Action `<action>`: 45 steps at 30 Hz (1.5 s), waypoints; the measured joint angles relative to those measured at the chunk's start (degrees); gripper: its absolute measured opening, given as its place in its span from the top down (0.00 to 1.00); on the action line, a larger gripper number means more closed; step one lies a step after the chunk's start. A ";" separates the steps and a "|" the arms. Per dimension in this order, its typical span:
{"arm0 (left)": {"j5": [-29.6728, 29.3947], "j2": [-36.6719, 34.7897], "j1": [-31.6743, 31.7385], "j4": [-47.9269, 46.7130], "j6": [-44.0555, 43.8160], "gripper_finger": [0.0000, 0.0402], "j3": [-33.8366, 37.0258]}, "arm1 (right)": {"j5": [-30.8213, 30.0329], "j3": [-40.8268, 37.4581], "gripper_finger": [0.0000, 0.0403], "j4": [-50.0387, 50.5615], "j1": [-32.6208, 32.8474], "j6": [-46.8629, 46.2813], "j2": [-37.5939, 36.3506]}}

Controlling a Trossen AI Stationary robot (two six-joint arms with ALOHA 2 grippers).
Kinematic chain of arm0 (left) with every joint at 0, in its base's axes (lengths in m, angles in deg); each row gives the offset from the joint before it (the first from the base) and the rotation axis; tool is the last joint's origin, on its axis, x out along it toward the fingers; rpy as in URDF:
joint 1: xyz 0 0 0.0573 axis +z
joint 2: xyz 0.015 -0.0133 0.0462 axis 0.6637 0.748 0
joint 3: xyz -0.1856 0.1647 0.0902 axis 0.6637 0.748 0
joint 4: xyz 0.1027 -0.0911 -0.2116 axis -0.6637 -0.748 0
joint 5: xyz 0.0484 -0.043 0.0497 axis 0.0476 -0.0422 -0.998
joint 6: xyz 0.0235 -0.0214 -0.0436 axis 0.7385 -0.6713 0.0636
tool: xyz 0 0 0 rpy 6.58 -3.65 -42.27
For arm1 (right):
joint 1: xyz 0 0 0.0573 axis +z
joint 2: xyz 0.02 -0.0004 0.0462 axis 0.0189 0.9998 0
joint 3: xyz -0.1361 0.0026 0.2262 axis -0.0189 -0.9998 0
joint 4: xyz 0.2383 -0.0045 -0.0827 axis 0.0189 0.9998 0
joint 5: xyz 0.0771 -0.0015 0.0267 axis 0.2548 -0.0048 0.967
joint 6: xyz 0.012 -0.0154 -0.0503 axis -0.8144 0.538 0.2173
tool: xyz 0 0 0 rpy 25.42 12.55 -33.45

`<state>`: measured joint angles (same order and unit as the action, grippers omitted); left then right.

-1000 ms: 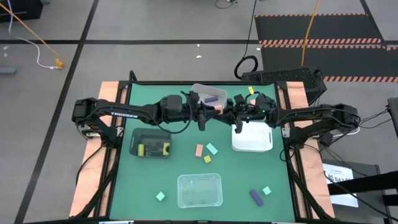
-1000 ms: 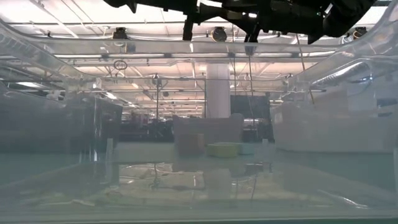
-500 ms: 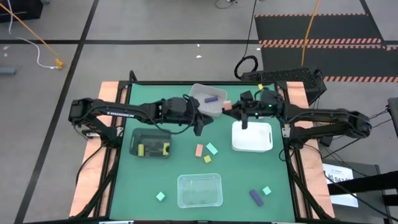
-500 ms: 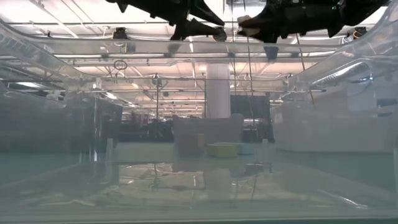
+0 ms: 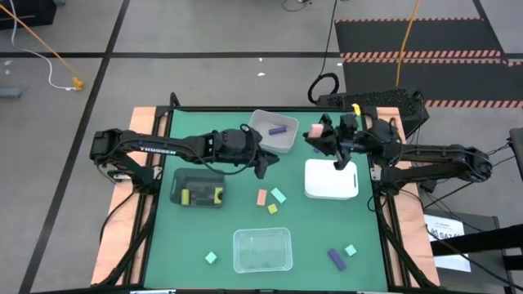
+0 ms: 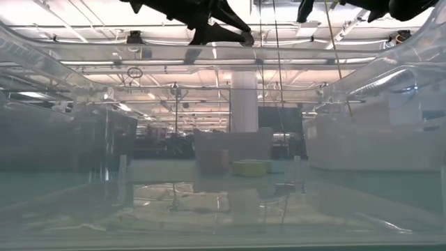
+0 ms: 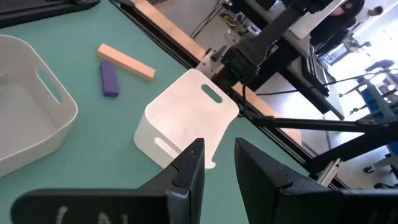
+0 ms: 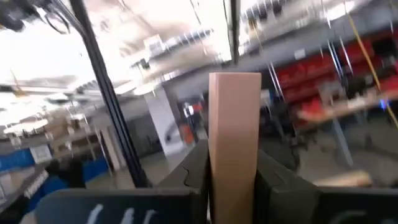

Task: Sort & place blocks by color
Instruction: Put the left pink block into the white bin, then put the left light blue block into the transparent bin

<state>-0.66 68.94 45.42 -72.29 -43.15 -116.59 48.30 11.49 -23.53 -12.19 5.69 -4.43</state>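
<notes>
Four trays share the green table (image 5: 163, 253) we look down on, and we take them from the near edge back. Nearest is the clear tray (image 5: 261, 249), with a mint block (image 5: 211, 257) to one side of it and a purple block (image 5: 336, 259) beside another mint block (image 5: 350, 250) to the other. Beyond it, at mid-table, we see a salmon block (image 5: 261, 197), a yellow block (image 5: 272, 209) and a mint block (image 5: 279, 195) in a close cluster. The black tray (image 5: 197, 187) on the left side holds two yellow pieces; the white tray (image 5: 331, 180) sits opposite on the right. The left gripper (image 5: 263, 167) hangs between them, near the grey tray's corner, its fingers (image 7: 189, 165) nearly together with nothing between them. Farther back, the right gripper (image 5: 319, 135) is raised beyond the white tray, clenched on a salmon-pink bar (image 8: 234, 134) that stands up out of its fingers. At the far edge we see the grey tray (image 5: 272, 132) holding a purple bar (image 5: 278, 128). From the left wrist camera we also see a purple block lying against a salmon bar on the green surface.
</notes>
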 joint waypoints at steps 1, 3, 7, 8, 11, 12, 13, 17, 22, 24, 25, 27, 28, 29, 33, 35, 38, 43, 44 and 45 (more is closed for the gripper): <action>0.00 0.00 0.00 -0.16 0.04 0.78 0.00 | 0.00 0.00 0.90 2.46 0.25 -0.06 -0.02; 0.02 0.00 -0.14 -0.54 0.12 0.78 0.00 | -0.01 0.00 0.90 9.10 0.64 -0.56 -0.14; 0.02 0.00 -0.73 -1.36 0.07 0.78 0.00 | -0.02 0.00 0.90 28.56 1.00 -4.46 -0.87; 0.08 0.00 -1.00 -2.06 0.04 0.78 0.00 | -0.02 0.00 0.90 34.28 1.00 -5.90 -1.19; 1.51 0.00 -1.58 -4.78 -1.21 0.78 0.00 | -0.24 -0.02 0.90 50.15 1.00 -9.52 -1.87; 1.72 0.00 -1.84 -6.18 -1.87 0.78 0.00 | -0.26 -0.02 0.90 54.62 1.00 -10.51 -1.99; 1.92 0.00 -2.14 -7.84 -2.50 0.78 0.00 | -0.26 -0.02 0.90 58.53 1.00 -11.49 -2.03; 1.94 0.00 -3.43 -16.60 -3.92 0.78 0.00 | -0.34 -0.02 0.90 71.13 1.00 -13.64 -1.81; 3.81 0.00 -5.59 -29.41 -8.63 0.78 0.00 | -2.66 -0.02 0.89 82.30 1.02 -15.49 -1.60; 5.98 0.00 -6.99 -33.35 -10.70 0.78 0.00 | -3.64 -0.02 0.85 85.04 1.00 -15.69 -1.60; 7.50 0.00 -7.94 -34.70 -11.46 0.78 0.00 | -3.59 -0.02 0.83 86.19 1.00 -15.68 -1.60; 11.79 0.00 -10.11 -36.57 -12.73 0.78 0.00 | -3.48 -0.02 0.79 87.63 1.00 -15.31 -1.62; 14.44 0.00 -11.37 -37.12 -13.45 0.78 0.00 | -3.39 -0.02 0.76 88.12 1.00 -15.23 -1.62; 16.87 0.00 -12.73 -37.22 -14.27 0.78 0.00 | -3.32 -0.02 0.73 88.40 1.00 -15.21 -1.62; 21.07 0.00 -19.12 -37.28 -20.99 0.78 0.00 | -3.30 -0.02 0.61 88.47 1.00 -15.17 -1.62; 21.16 0.00 -22.37 -38.30 -24.84 0.78 0.00 | -3.28 -0.02 0.55 88.47 1.00 -15.09 -1.62; 21.16 0.00 -27.12 -40.18 -31.76 0.78 0.00 | -3.28 -0.02 0.46 88.47 1.00 -15.07 -1.62; 20.02 0.00 -34.40 -40.27 -42.65 0.78 0.00 | -3.25 -0.02 0.39 88.40 1.00 -13.83 -1.62; 19.30 0.00 -35.44 -40.50 -44.64 0.78 0.02 | -3.25 -0.02 0.38 88.33 1.00 -13.48 -1.62; 18.67 0.00 -36.28 -40.60 -46.60 0.78 0.18 | -3.26 -0.02 0.38 88.23 1.00 -13.29 -1.62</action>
<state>18.01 68.94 9.14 -112.89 -89.75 -116.41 45.05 11.47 64.69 -11.19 -7.59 -6.04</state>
